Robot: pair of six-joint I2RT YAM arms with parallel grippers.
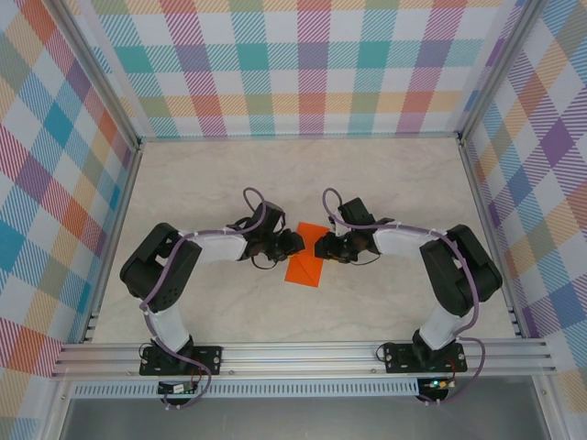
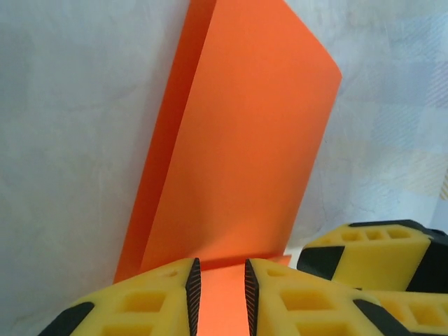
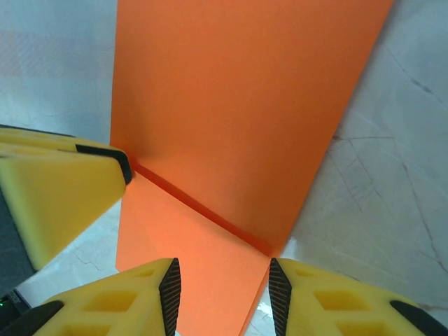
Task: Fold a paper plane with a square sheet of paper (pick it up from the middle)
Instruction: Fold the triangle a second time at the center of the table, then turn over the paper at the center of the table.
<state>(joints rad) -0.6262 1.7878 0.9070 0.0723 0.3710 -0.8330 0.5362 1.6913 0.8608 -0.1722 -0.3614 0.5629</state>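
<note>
The square sheet of paper (image 1: 306, 267) is bright orange and lies mid-table, folded over on itself. In the left wrist view the paper (image 2: 238, 140) has its upper flap lifted off the lower layer along a crease. My left gripper (image 1: 295, 243) comes in from the left, and its jaws (image 2: 222, 283) stand a narrow gap apart above the sheet's near part. My right gripper (image 1: 322, 246) faces it from the right, open (image 3: 224, 283) wider over the paper (image 3: 238, 105) close to the crease. The two grippers' fingertips nearly meet over the sheet.
The pale marble table (image 1: 394, 183) has checked walls on three sides, and an aluminium rail (image 1: 303, 353) runs along the front by the arm bases. A finger of the right gripper (image 2: 371, 252) shows in the left wrist view, and one of the left gripper (image 3: 63, 196) in the right wrist view.
</note>
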